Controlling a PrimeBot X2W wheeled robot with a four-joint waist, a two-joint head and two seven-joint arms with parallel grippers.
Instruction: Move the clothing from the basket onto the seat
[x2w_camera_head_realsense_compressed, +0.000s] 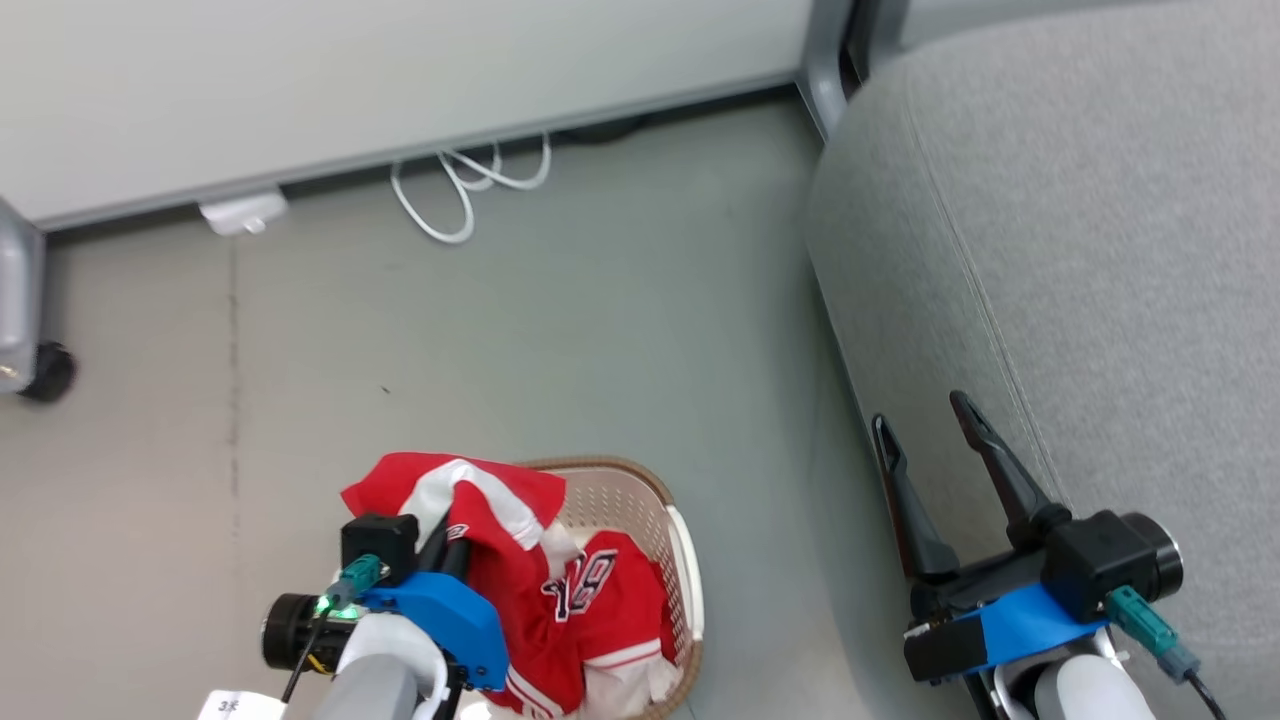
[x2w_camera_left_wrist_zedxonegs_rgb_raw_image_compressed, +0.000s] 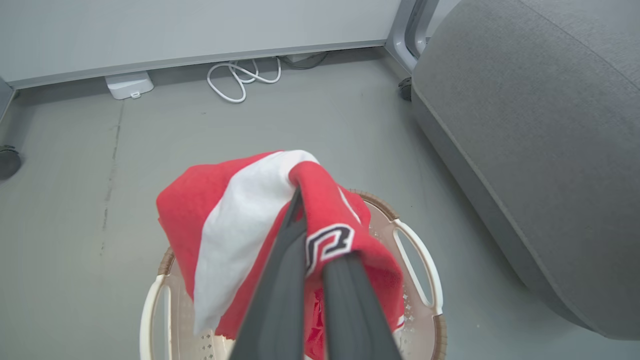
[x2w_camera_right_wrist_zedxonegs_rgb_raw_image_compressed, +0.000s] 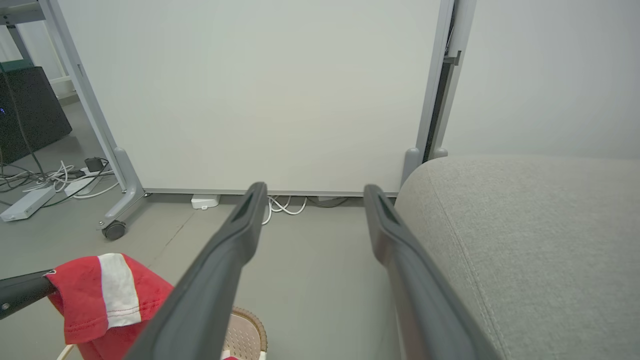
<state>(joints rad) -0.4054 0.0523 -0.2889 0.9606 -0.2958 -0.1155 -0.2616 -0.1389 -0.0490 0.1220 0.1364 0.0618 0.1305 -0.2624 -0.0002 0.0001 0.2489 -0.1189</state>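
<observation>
The step in hand looks to be the lift-out. The left gripper (x2w_camera_left_wrist_zedxonegs_rgb_raw_image_compressed: 312, 222) has its fingers shut tight on a fold of the red-and-white clothing (x2w_camera_left_wrist_zedxonegs_rgb_raw_image_compressed: 225, 215), which hangs above the basket (x2w_camera_left_wrist_zedxonegs_rgb_raw_image_compressed: 421, 260). To do this well, I judge the arm should rise until the hanging cloth is clear of the brown rim. Only then should it swing to the robot's right toward the seat (x2w_camera_left_wrist_zedxonegs_rgb_raw_image_compressed: 525, 125), which stands near the basket across a strip of floor (x2w_camera_head_realsense_compressed: 600, 320). A low carry could drag the hem over the rim, tip the light basket, or catch the numbered jersey (x2w_camera_head_realsense_compressed: 600, 590) lying inside. The right gripper (x2w_camera_head_realsense_compressed: 920, 410) hovers by the seat's rounded edge, its fingers spread wide with nothing between them, so it could steady the drop. The held garment drapes over the left fingertips: its white panel falls on the left finger's side and a numeral patch lies over the right finger. The rest of the clothing sits in the basket beneath.
</observation>
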